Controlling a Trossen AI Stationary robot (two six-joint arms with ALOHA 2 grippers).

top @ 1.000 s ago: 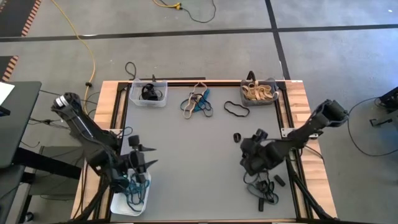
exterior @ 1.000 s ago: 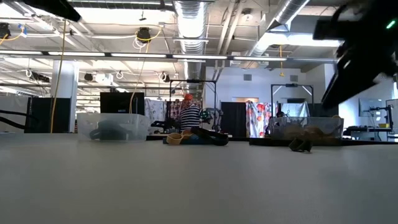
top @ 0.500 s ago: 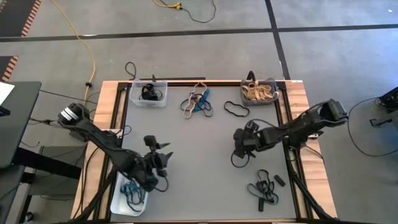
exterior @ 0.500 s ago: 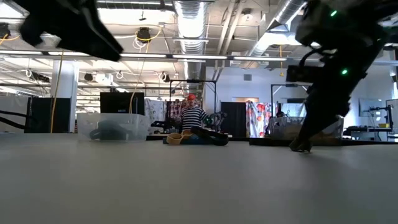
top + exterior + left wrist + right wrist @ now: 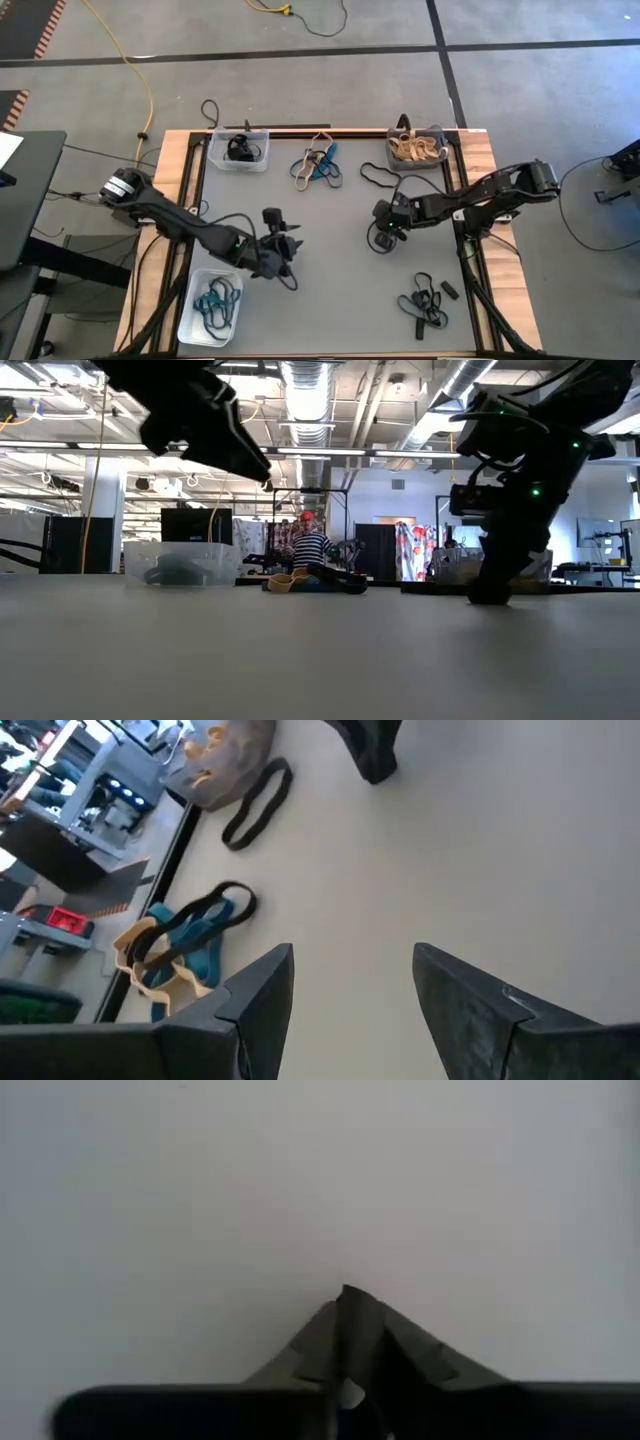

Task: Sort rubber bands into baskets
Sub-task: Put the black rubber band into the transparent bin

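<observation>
From above, my left gripper (image 5: pixel 283 243) sits left of centre in the frame, over bare table (image 5: pixel 330 290), its fingers spread with nothing between them. My left wrist view confirms the gap: the two dark fingers (image 5: pixel 250 1010) stand well apart, and past them lie a lone black rubber band (image 5: pixel 258 803) stretched into a long oval running diagonally, and a mixed tangle (image 5: pixel 180 940) of black, tan and teal loops.

My right gripper (image 5: pixel 384 232) is right of centre in the high view, tip down on the mat. The right wrist view shows its fingers (image 5: pixel 350 1335) pressed together into one point touching the grey surface; I cannot tell whether a band is caught there. The low view shows this gripper (image 5: pixel 492 592) standing on the tabletop at the right of the frame.

Only the high view shows all three baskets: the clear basket (image 5: pixel 214 160) at upper left holding a black band, the dark grey basket (image 5: pixel 441 160) at upper right holding tan bands, and the white basket (image 5: pixel 192 325) at lower left holding teal ones. A loose black cluster (image 5: pixel 423 303) lies at lower right. The low view shows only the clear and dark grey baskets, with a person in a striped top (image 5: pixel 311 548) in the room behind.
</observation>
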